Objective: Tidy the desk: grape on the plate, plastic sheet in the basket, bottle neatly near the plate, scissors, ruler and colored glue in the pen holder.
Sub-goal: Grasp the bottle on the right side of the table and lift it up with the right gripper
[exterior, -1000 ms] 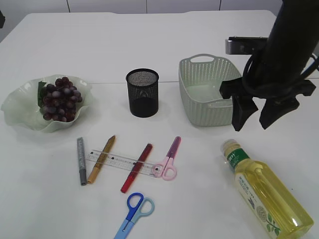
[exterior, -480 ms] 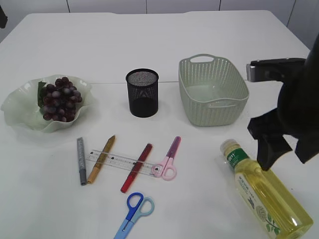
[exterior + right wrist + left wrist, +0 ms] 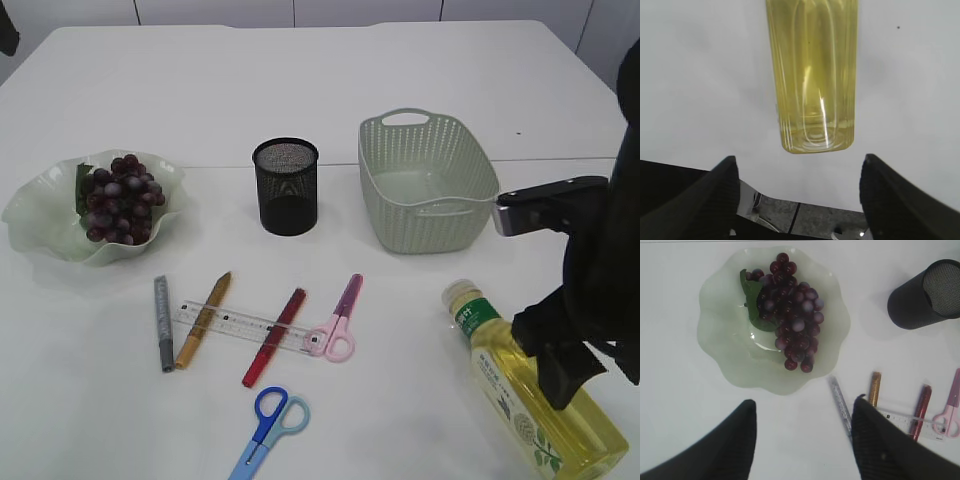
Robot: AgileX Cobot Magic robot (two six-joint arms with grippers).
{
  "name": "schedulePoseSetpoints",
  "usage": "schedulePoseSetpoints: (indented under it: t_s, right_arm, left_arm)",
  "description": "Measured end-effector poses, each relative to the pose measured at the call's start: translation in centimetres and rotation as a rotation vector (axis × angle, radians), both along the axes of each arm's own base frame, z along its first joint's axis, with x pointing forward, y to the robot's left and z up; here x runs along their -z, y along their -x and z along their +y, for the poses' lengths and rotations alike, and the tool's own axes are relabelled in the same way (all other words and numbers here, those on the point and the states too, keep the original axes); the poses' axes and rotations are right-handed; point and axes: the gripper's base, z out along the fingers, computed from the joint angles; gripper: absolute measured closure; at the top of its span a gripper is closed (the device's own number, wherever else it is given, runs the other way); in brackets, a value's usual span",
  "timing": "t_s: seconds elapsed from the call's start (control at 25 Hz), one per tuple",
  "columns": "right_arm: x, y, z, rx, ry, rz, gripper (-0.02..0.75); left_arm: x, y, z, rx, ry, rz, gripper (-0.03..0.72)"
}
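2 scissors [image 3: 335, 322], 3 glue sticks [image 3: 272, 324], 1 ruler [image 3: 238, 324].

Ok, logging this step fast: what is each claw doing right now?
Left claw: open, empty, above the table near the plate of grapes.
Right claw: open, empty, over the bottle.

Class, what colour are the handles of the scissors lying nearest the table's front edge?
Blue: the scissors have one dark and one lighter blue handle, clearest in the exterior view.
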Motion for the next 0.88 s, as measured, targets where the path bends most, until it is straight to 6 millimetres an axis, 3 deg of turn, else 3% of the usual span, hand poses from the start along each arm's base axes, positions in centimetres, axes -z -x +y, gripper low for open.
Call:
schedulePoseSetpoints:
  t_s: [0.48, 0.88]
  right_arm:
    - [4.9, -1.7, 0.6, 0.008, 0.066, 0.143, 0.186]
    - [5.3, -2.4, 0.8, 0.013, 0.056, 0.075, 0.186]
  left_arm:
    - [0.0, 0.0, 0.0, 0.0, 0.0, 0.0, 0.236]
    - [0.0, 0.0, 0.0, 0.0, -0.002, 0.0, 0.236]
